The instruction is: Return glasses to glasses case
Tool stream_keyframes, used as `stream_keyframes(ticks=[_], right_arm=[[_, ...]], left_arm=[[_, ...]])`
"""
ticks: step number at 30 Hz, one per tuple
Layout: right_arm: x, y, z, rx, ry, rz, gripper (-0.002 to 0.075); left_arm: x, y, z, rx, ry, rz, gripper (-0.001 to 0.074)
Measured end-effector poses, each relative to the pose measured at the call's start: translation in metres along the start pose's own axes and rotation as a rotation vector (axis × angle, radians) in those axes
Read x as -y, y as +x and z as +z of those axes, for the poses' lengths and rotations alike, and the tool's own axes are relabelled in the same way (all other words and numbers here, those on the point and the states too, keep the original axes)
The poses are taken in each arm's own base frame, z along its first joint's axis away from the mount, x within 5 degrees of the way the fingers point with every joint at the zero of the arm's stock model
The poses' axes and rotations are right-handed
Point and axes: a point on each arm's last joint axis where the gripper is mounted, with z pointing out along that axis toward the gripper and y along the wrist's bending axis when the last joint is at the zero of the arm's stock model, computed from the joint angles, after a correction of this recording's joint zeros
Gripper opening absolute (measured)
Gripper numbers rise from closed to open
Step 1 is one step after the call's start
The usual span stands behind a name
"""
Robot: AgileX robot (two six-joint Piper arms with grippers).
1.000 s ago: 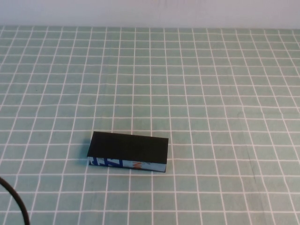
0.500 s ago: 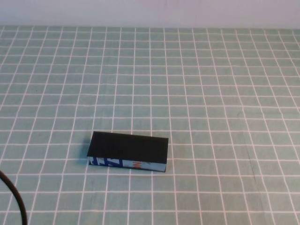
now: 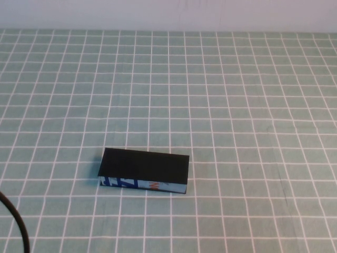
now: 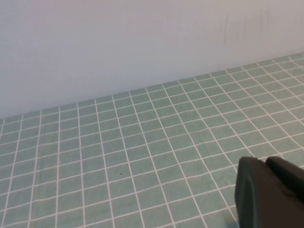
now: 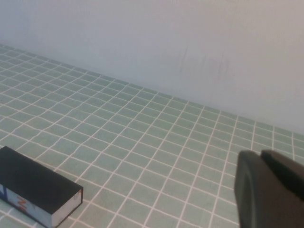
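While its flat lid lies shut, the glasses case [image 3: 144, 171] sits alone in the lower left-centre of the high view, its blue-and-white front edge with the orange mark turned toward the camera. It has not shifted over the last second. The right wrist view catches the same case [image 5: 35, 190] in its lower left corner, well apart from the right gripper [image 5: 270, 190], which shows only as a dark mass at the lower right of that frame; whether it is open or closed cannot be told. The left gripper [image 4: 268, 190] appears the same way at the lower right of the left wrist view, over bare checked cloth, and its state cannot be told either. Neither gripper reaches into the high view.

The glasses are nowhere to be seen in any view; with the case closed, they are probably already inside, though that cannot be confirmed.

One change is a black cable [image 3: 16, 224] at the lower left edge of the high view, which has slid slightly further toward the corner; another is that the right gripper has moved lower. The green gridded table [image 3: 237, 105] and pale wall [image 4: 118, 42] hold nothing else. By appearances the task is at or near its end.
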Motion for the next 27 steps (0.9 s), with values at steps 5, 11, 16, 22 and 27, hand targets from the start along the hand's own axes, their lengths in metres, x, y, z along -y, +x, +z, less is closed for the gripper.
stream_keyframes(ticks=[5, 11, 16, 22, 27], right_arm=[[0.000, 0.000, 0.000, -0.002, -0.001, 0.000, -0.0013], [0.000, 0.000, 0.000, -0.003, -0.001, 0.000, -0.0013], [0.000, 0.000, 0.000, -0.004, -0.001, 0.000, -0.0013], [0.000, 0.000, 0.000, -0.004, -0.001, 0.000, -0.0013], [0.000, 0.001, 0.000, -0.006, -0.002, 0.000, -0.0013]], left_arm=[[0.000, 0.000, 0.000, 0.000, 0.000, 0.000, -0.0002], [0.000, 0.000, 0.000, -0.002, 0.001, 0.000, -0.0002], [0.000, 0.000, 0.000, -0.002, 0.001, 0.000, -0.0002], [0.000, 0.000, 0.000, -0.002, 0.001, 0.000, -0.0002], [0.001, 0.011, 0.002, 0.024, -0.012, -0.005, -0.0002]])
